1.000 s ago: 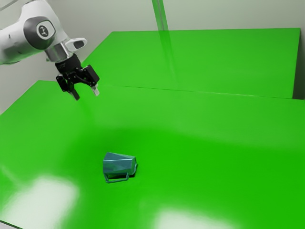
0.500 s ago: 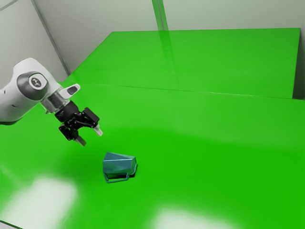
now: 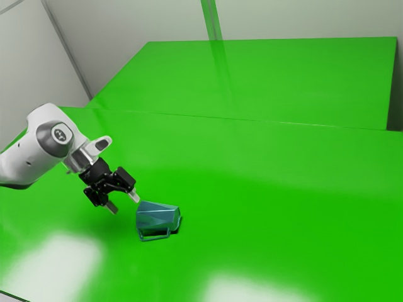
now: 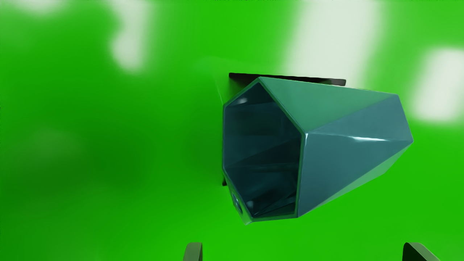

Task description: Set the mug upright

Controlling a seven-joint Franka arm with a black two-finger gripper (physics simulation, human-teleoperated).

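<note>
In the exterior view the gripper [image 3: 124,205] hangs just above the table, a little to the exterior view's left of the mug [image 3: 157,216] and apart from it. The mug is a faceted blue-green one lying on its side, its handle low toward the exterior view's front edge. In the wrist view the open mouth of the mug [image 4: 337,145] faces the camera at a slant. The gripper [image 4: 302,253] has its fingertips wide apart there, with nothing held between them.
A glossy green table [image 3: 271,189] carries the mug, with bright reflections on its surface. Behind it another green surface [image 3: 283,82] reaches back to a pale wall [image 3: 302,19].
The gripper has come down a long way and slightly toward the exterior view's right, closer to the mug. The mug lies where it was.
</note>
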